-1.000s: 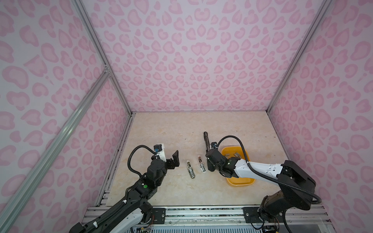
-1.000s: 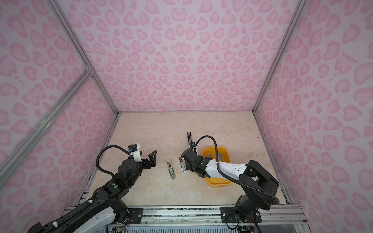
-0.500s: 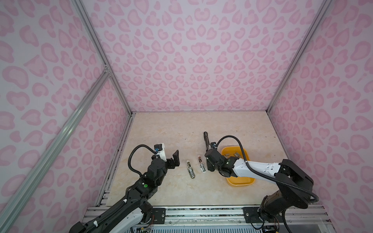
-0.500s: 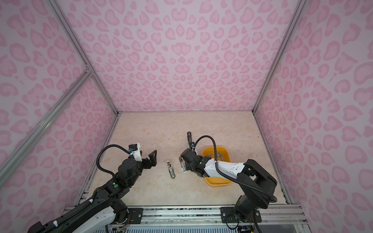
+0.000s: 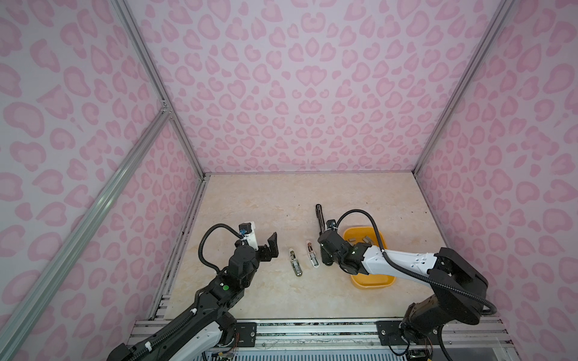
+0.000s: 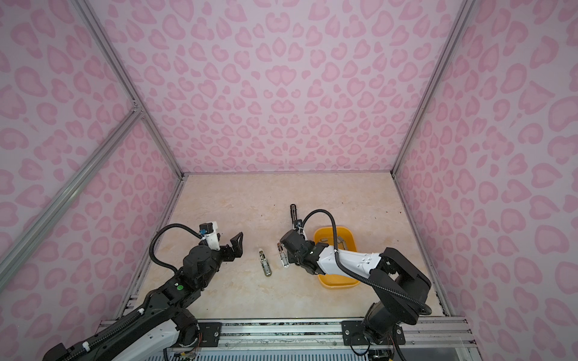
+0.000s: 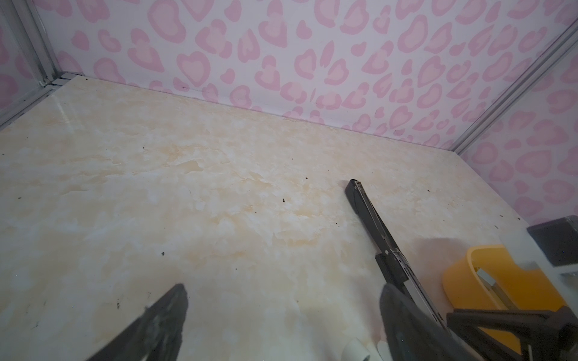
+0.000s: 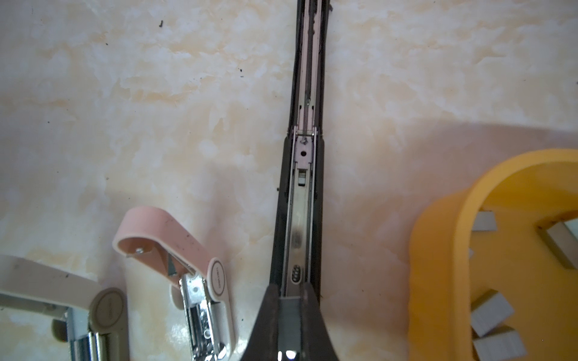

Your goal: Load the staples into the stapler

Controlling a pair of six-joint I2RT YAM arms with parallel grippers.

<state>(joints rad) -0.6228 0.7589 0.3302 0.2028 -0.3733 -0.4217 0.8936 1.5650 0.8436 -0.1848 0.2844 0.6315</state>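
A long black stapler (image 5: 319, 218) (image 8: 308, 175) lies opened flat, its metal channel facing up. In the right wrist view my right gripper (image 8: 289, 293) (image 5: 324, 253) is shut on a grey strip of staples (image 8: 289, 309), held right over the near end of that channel. More staples (image 8: 492, 309) (image 5: 366, 240) lie in the yellow tray (image 5: 372, 281) (image 8: 444, 250) beside it. My left gripper (image 5: 266, 247) (image 7: 281, 290) hangs open above bare table, left of the small staplers, holding nothing.
Two small staplers lie open between the arms: a pink and white one (image 5: 312, 254) (image 8: 200, 281) next to the right gripper, and a white and olive-grey one (image 5: 295, 264) (image 8: 103, 312) further left. Pink patterned walls close in the table on three sides.
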